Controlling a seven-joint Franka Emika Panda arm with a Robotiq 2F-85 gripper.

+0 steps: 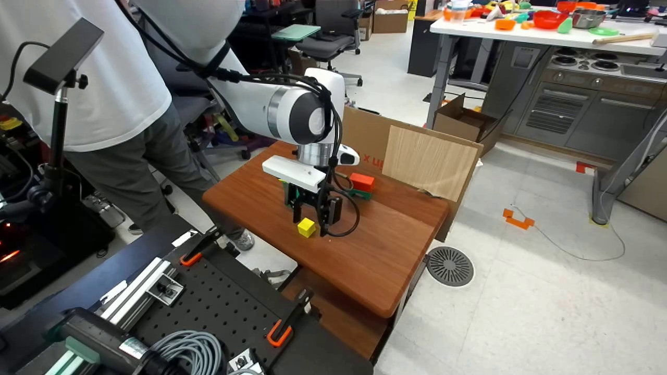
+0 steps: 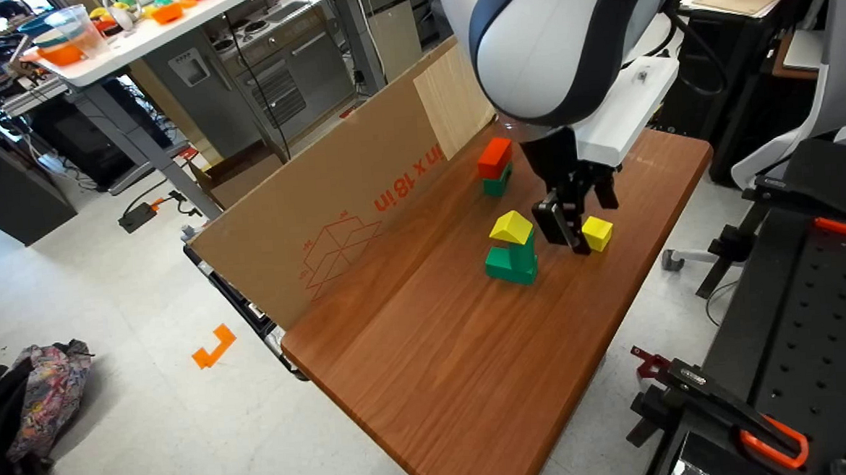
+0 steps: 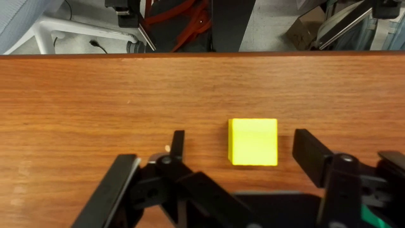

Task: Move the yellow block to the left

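The yellow block (image 1: 306, 227) is a small bright yellow cube lying on the brown wooden table near its edge. It also shows in an exterior view (image 2: 597, 233) and in the wrist view (image 3: 254, 142). My gripper (image 3: 241, 139) is open, with one black finger on each side of the block in the wrist view. Gaps of bare table show between the block and both fingers, wider on the left. In both exterior views the gripper (image 1: 311, 222) is low over the table beside the block (image 2: 597, 233). I cannot tell whether the fingertips touch the table.
A yellow roof-shaped block (image 2: 511, 227) sits on green blocks (image 2: 511, 265) close to the gripper. A red block (image 1: 362, 182) rests on a green block (image 1: 360, 194) farther back. A cardboard panel (image 2: 363, 197) stands along one table side. A black perforated bench (image 1: 224, 297) is nearby.
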